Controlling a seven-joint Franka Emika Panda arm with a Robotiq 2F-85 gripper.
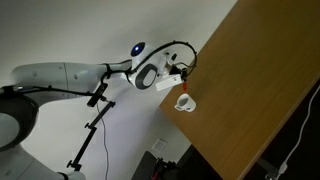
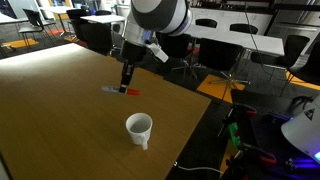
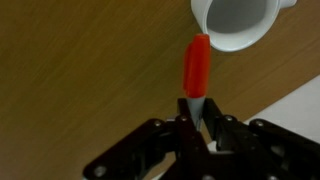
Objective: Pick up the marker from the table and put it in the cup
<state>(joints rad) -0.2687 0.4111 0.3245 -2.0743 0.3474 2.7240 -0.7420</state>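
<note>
The red-orange marker (image 3: 197,62) is held above the brown table (image 3: 80,60), its paler grey end between my fingertips. My gripper (image 3: 196,112) is shut on that grey end, well above the table surface. In an exterior view the gripper (image 2: 126,84) stands upright over the marker (image 2: 122,91), which is clear of the table (image 2: 60,110). The white cup (image 2: 139,128) stands upright nearer the table's front edge, a short way from the marker. In the wrist view the cup (image 3: 237,22) is just beyond the marker's red end. In an exterior view the cup (image 1: 185,102) sits near the table corner below the gripper (image 1: 186,72).
The table edge (image 2: 195,110) runs close to the cup. Beyond it are office chairs (image 2: 225,55), desks and cables on the floor (image 2: 250,140). A dark stand (image 1: 92,125) is beside the arm.
</note>
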